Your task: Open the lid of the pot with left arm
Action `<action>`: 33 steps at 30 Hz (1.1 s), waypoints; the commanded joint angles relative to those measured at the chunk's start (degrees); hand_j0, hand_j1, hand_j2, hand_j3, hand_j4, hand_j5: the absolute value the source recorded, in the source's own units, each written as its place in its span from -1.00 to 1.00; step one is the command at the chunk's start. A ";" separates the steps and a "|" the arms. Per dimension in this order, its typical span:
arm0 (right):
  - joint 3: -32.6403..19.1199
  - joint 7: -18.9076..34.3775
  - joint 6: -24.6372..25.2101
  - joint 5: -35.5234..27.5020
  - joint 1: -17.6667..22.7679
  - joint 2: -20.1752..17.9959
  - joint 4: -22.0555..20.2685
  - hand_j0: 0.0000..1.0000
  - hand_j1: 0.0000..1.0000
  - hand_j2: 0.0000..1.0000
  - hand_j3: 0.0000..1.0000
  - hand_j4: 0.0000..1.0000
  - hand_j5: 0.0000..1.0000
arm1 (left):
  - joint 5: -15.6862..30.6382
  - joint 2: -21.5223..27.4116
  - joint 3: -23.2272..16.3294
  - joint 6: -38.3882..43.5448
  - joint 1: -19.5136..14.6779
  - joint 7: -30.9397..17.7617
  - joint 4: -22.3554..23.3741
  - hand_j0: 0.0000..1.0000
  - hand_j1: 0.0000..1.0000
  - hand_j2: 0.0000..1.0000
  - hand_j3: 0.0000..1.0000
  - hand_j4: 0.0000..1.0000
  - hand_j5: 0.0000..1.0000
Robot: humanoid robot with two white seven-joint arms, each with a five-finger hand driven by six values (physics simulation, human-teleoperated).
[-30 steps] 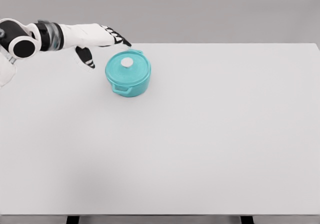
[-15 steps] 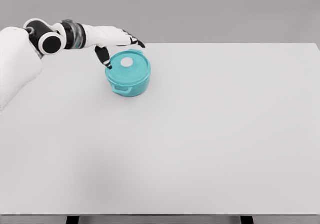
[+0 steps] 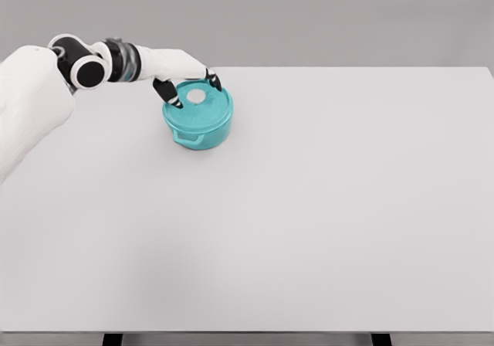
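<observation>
While the left hand (image 3: 187,83) is hovering open over the lid (image 3: 197,100), its fingers should be centring on the white knob (image 3: 197,96) before closing and lifting straight up.

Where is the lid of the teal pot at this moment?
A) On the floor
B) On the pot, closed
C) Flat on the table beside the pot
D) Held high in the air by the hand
B: the lid with its white knob sits on the pot, while the left hand reaches over its far rim with fingers spread and has not lifted it.
</observation>
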 commanded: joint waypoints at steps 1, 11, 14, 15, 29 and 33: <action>0.01 0.02 -0.01 -0.02 0.00 -0.01 0.01 1.00 1.00 1.00 1.00 1.00 1.00 | 0.17 -0.28 -0.38 0.09 0.00 0.02 0.09 0.56 0.56 0.56 0.56 0.56 0.56; 0.01 0.02 -0.01 -0.02 0.00 -0.01 0.01 1.00 1.00 1.00 1.00 1.00 1.00 | 0.17 -0.37 -0.64 0.18 0.00 0.02 0.09 0.48 0.48 0.48 0.48 0.48 0.48; 0.01 0.02 -0.01 -0.02 0.00 -0.01 0.01 1.00 1.00 1.00 1.00 1.00 1.00 | 0.17 -0.28 -0.64 0.18 -0.09 0.02 0.09 0.39 0.39 0.39 0.39 0.39 0.39; 0.01 0.02 -0.01 -0.02 0.00 -0.01 0.01 1.00 1.00 1.00 1.00 1.00 1.00 | 0.17 -0.28 -0.64 0.09 -0.17 0.02 0.09 0.33 0.33 0.33 0.33 0.33 0.33; 0.01 0.02 -0.01 -0.02 0.00 -0.01 0.01 1.00 1.00 1.00 1.00 1.00 1.00 | 0.17 0.60 -1.17 -0.17 -1.32 0.02 0.09 -0.04 -0.04 -0.04 -0.04 -0.04 -0.04; 0.01 0.02 -0.01 -0.02 0.00 -0.01 0.01 1.00 1.00 1.00 1.00 1.00 1.00 | 0.17 2.53 -1.79 -0.61 -2.55 0.02 0.09 -0.04 -0.04 -0.04 -0.04 -0.04 -0.04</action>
